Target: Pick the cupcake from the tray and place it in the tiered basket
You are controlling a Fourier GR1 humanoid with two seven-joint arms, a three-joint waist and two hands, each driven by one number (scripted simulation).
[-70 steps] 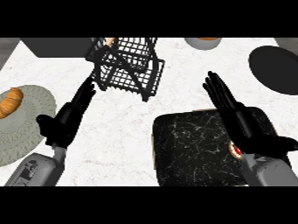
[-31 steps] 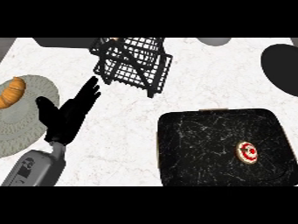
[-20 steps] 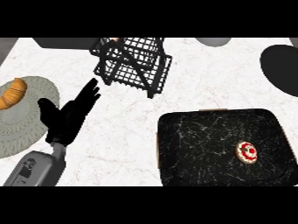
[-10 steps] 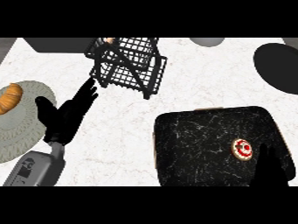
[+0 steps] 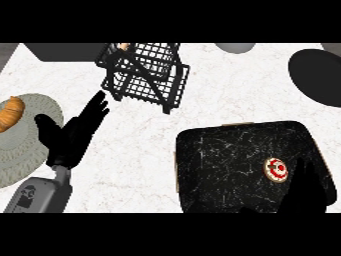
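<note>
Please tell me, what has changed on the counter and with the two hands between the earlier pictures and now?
The right hand, out of view earlier, has come back in at the lower right and now reaches over the tray, beside the cupcake; nothing is held yet. The left hand stays open near the plate with the croissant. The cupcake, tray and tiered basket kept their places.

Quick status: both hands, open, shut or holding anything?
Left hand: open, fingers straight, holding nothing.
Right hand: dark fingers over the black marbled tray, beside the red-topped cupcake; open or shut cannot be told.
</note>
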